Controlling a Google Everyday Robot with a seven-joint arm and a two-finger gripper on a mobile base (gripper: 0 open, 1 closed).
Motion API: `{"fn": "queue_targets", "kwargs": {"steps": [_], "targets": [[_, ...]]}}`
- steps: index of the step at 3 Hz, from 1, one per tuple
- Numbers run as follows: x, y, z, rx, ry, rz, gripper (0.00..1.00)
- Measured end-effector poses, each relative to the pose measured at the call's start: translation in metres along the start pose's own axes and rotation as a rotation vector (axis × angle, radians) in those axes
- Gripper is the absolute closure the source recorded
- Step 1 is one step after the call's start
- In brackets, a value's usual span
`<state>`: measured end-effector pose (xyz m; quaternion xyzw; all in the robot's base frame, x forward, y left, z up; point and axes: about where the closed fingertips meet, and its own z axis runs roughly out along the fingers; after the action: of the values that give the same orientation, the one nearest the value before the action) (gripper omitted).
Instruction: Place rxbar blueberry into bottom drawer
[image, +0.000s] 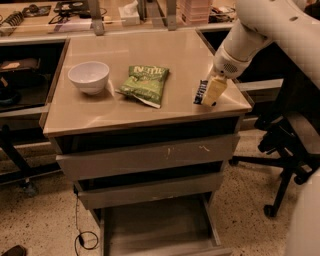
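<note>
Gripper (212, 96) over beige cabinet top (150, 50).

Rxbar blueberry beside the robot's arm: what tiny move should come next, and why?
Probably carrying the rxbar blueberry past the countertop's front edge: the gripper holds it near the right edge, and the bottom drawer stands pulled out below.

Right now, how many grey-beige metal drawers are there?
3, stacked: top drawer, middle drawer, bottom drawer pulled out. The pale gripper sits by the navy snack bar above.
</note>
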<state>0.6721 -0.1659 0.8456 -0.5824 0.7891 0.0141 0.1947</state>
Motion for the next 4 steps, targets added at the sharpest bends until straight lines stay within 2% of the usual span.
{"fn": "queue_targets", "kwargs": {"steps": [1,2,3,4], "targets": [[0.013,0.044,-0.018,-0.014,0.009,0.032,1.0],[0.026,0.103,-0.028,-0.066,0.027,0.054,1.0],[0.026,0.103,-0.028,-0.065,0.026,0.054,1.0],[0.035,0.134,-0.018,-0.117,0.021,0.1,1.0]]}}
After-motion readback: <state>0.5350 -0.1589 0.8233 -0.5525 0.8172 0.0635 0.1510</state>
